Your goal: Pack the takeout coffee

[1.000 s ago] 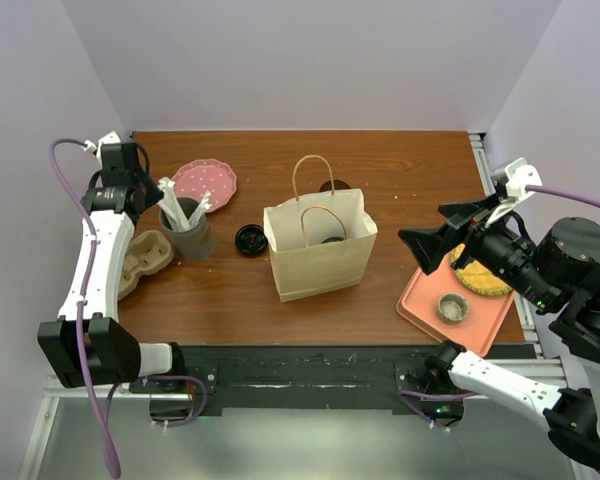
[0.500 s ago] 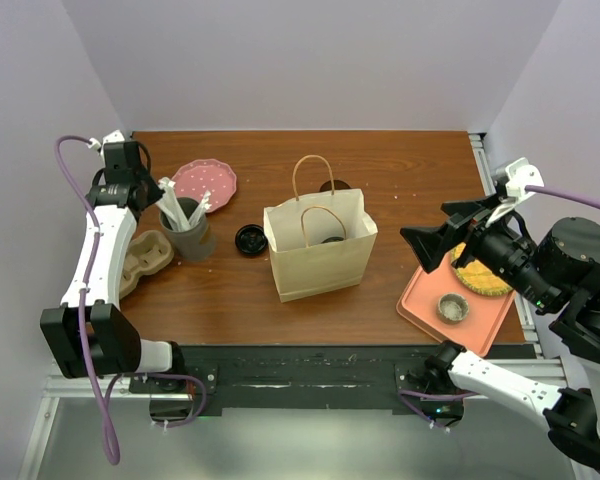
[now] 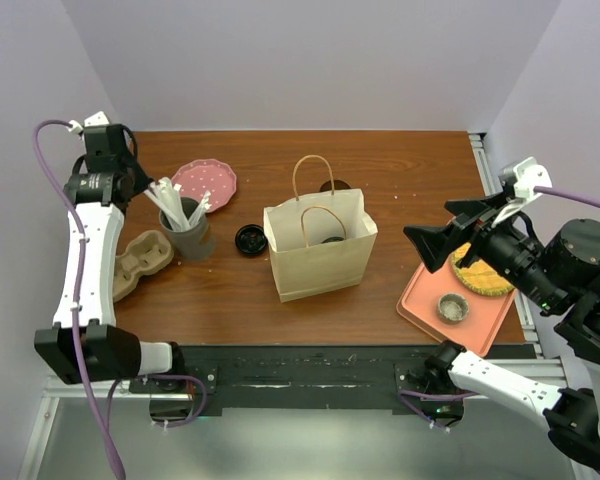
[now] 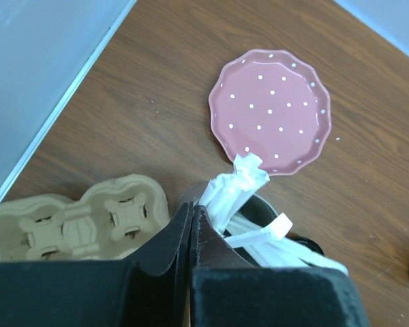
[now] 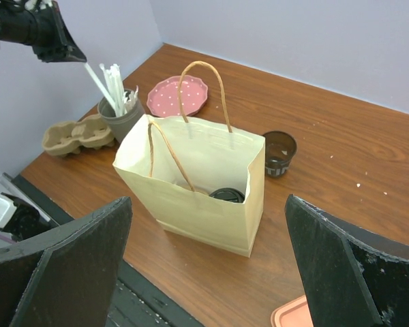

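Coffee cup mostly hidden inside paper bag, only its top showing; tray cut off at frame edge.

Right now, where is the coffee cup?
In the right wrist view, the takeout coffee sits inside the paper bag, mid-table; only its top shows.

One takeout coffee, one paper bag, one plate

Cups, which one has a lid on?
The coffee cup inside the paper bag; the dark cup behind it and the grey utensil cup are open.
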`<state>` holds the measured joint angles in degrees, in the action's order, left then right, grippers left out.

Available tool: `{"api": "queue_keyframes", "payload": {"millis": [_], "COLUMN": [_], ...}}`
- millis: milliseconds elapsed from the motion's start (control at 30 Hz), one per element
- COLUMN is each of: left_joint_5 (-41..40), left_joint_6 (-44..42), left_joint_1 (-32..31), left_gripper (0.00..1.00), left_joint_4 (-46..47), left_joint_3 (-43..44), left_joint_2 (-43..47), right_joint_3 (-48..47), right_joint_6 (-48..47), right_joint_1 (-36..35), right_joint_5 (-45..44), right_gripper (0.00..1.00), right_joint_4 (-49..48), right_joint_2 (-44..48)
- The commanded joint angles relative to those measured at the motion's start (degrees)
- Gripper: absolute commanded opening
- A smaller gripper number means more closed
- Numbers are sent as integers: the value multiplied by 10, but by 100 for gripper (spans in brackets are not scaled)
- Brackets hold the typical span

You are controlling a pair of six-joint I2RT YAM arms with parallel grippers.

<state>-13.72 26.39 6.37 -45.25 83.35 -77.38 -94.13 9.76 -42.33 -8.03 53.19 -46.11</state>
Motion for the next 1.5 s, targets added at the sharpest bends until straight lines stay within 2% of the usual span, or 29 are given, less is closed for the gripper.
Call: {"api": "queue_keyframes", "payload": {"millis": [0,100,333,467,500,567,600,667,867,1033,1100,1167,1267,1467], "left_joint_5": [1,25,115,251,329,408,476,539,615,584,535,499,458,454], "left_joint_6": [-5,-13,-13,-13,-9,15,30,69,161,186,183,169,147,130], "left_joint_1": [5,5,5,5,5,5,5,3,2,-38,-109,-173,-227,-237], "left_gripper": [0,0,0,0,0,0,0,0,0,0,0,0,0,0], "left_joint_4": [-77,-115,-210,-190,-177,-115,-90,-31,105,198,209,206,199,192], "left_joint_3": [69,112,337,422,428,411,384,366,315,150,103,85,57,32], "left_joint_2": [59,71,50,32,31,43,48,61,88,143,156,148,142,134], "right_joint_3": [-26,-40,-69,-79,-81,-89,-90,-91,-93,-80,-77,-75,-72,-62], "right_joint_6": [-17,-24,-34,-40,-42,-45,-46,-47,-44,-45,-46,-45,-42,-30], "right_joint_1": [1,1,1,1,1,1,1,1,1,1,1,1,1,1], "right_joint_5": [-6,-1,-33,-53,-53,-59,-60,-65,-71,-72,-66,-65,-65,-68], "right_gripper": [99,99,99,99,99,99,99,99,99,99,99,99,99,99], "right_joint_4": [-16,-13,-12,-12,-12,-6,-5,-4,2,1,-2,-5,-8,-2], "right_joint_2": [-3,-6,0,5,5,8,8,11,15,22,23,23,22,32]}}
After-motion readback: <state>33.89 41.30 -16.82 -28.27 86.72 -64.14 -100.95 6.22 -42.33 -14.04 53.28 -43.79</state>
